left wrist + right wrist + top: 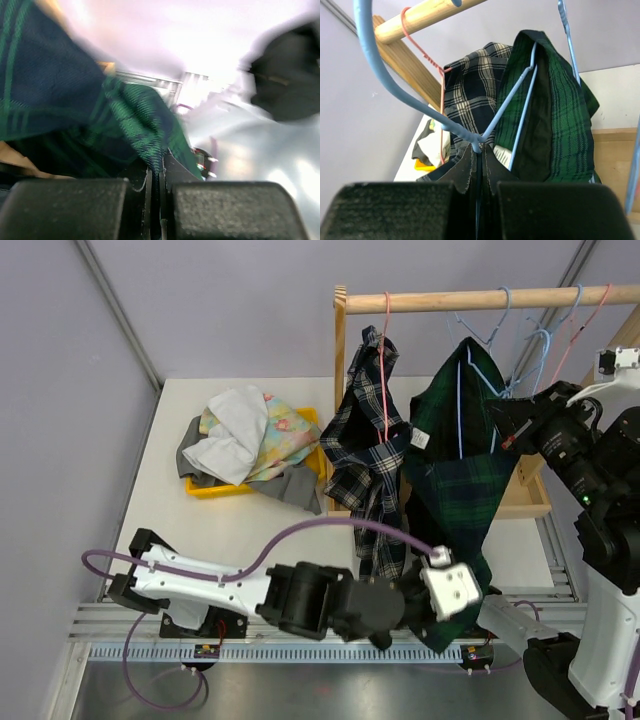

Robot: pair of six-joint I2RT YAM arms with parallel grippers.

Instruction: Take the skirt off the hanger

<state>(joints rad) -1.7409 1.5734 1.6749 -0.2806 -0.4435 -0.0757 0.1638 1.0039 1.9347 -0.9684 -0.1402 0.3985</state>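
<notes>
Overhead: the green plaid skirt (470, 490) hangs lengthwise below the wooden rail (450, 300). Left wrist: your left gripper (155, 172) seems clamped on its low hem. Right wrist: your right gripper (477, 155) pinches the blue hanger (506, 102) just under that rail.

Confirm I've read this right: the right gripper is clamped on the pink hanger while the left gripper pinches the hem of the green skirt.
One thing is wrong: the right gripper is clamped on the blue hanger, not the pink hanger, as the right wrist view shows. The left gripper does pinch the hem of the green skirt.
</notes>
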